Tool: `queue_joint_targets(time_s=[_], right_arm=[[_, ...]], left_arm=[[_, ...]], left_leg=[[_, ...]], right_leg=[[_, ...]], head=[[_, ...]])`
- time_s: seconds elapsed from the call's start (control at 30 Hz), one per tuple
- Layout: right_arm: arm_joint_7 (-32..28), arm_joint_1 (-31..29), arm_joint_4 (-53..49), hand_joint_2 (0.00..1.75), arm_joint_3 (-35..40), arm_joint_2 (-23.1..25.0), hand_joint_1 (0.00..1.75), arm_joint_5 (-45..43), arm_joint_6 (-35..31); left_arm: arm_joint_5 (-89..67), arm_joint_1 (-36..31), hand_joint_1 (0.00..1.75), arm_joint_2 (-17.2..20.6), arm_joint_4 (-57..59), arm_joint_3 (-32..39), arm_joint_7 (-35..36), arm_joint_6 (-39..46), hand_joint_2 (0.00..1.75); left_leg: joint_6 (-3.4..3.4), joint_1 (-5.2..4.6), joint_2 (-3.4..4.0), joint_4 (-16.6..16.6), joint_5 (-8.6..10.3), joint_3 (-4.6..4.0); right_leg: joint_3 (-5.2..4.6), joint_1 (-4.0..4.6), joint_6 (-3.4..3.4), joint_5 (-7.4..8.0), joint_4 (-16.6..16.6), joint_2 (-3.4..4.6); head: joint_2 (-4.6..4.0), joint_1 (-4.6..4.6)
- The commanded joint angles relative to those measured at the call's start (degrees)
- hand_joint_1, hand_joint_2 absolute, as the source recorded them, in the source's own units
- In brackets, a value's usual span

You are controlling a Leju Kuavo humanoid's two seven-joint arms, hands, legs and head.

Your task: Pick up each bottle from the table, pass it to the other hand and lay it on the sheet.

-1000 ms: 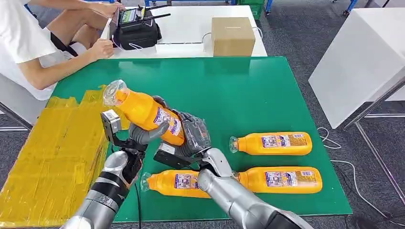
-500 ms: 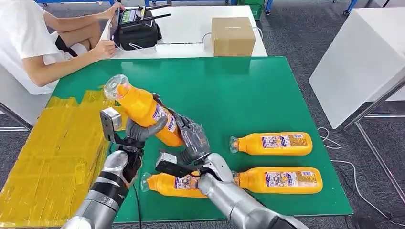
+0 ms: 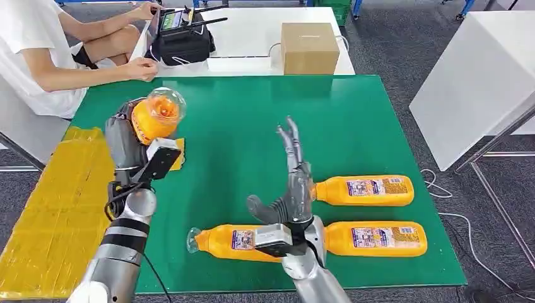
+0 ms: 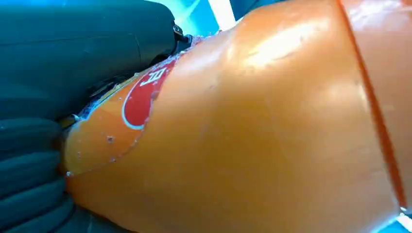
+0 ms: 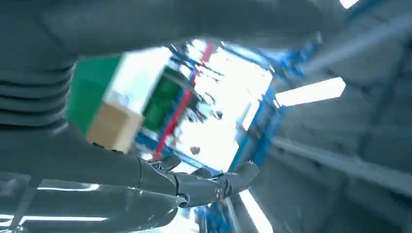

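**Bottle in left hand, over sheet edge**

While our left hand (image 3: 126, 142) grips the held bottle (image 3: 158, 113) above the yellow sheet (image 3: 57, 208), right hand (image 3: 291, 189) is spread, holding nothing. Green table (image 3: 353, 126): three bottles (image 3: 366, 190) lying flat. Full, smooth plastic, likely heavy and slippery; we'd grasp mid-body. Cardboard box (image 3: 308, 47) and a person's arm stay clear.

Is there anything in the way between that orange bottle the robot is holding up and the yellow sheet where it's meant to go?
Nothing visible. The left hand holds the bottle up right beside the yellow sheet, and the part of the sheet nearest it is bare.
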Motion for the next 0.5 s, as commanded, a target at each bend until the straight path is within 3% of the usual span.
queue_joint_targets(time_s=[0.03, 0.17, 0.5], right_arm=[[-1.69, 1.69, -13.01, 1.75, -0.61, -3.75, 0.00, -2.01, -1.81], [-1.75, 0.70, -14.48, 1.75, 0.83, -5.95, 0.00, -3.93, -3.33], [-1.75, 0.70, -14.48, 1.75, 0.83, -5.95, 0.00, -3.93, -3.33]], left_arm=[[-27.02, -6.90, 1.75, 1.10, 5.49, 19.39, 8.37, 0.26, 1.75], [-31.53, -7.16, 1.75, 10.32, 16.33, 9.57, 19.68, 0.26, 1.75], [-31.53, -7.16, 1.75, 10.32, 16.33, 9.57, 19.68, 0.26, 1.75]], left_leg=[[-0.07, 0.09, 0.17, 0.01, -0.12, 0.23], [-0.07, 0.06, 0.18, -0.09, -0.06, 0.33], [-0.04, 0.07, 0.08, -0.02, -0.04, 0.19]], right_leg=[[0.21, 0.10, -0.09, -0.06, -0.03, 0.11], [0.26, 0.07, -0.08, -0.05, -0.08, 0.13], [0.15, 0.07, -0.04, -0.05, 0.01, 0.11]], head=[[0.00, 0.00], [0.00, -0.02], [0.00, 0.00]])
